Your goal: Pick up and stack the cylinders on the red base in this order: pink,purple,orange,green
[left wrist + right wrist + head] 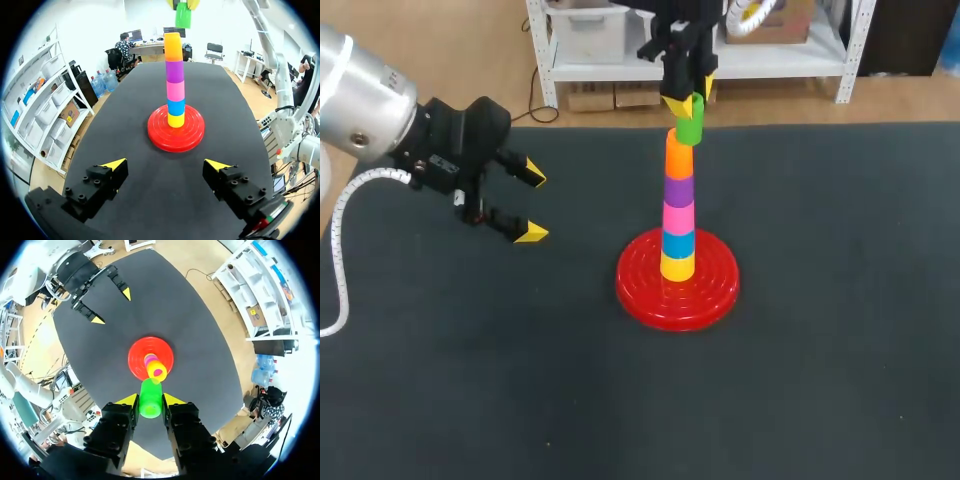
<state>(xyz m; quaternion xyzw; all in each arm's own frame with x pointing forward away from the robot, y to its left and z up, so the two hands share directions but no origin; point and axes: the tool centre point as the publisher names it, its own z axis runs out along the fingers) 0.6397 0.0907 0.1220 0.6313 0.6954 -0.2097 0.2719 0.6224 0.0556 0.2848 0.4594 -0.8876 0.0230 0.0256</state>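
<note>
Head view: green cylinder [691, 122] held above the stack [678, 215], not yet seated.
We find the right claw [688, 100] clamped on it, just over and slightly off-centre from the orange cylinder [679, 158], presumably for lowering toward the red base [650, 290]; left claw [532, 206] gapes empty, well apart.

Five stacked cylinders [678, 215] plus one green cylinder [691, 128], one red base [642, 292], two grippers [533, 205] [689, 98], one table [820, 400].

A dark table [470, 380] carries 1 red base [642, 290] near its middle.
</note>
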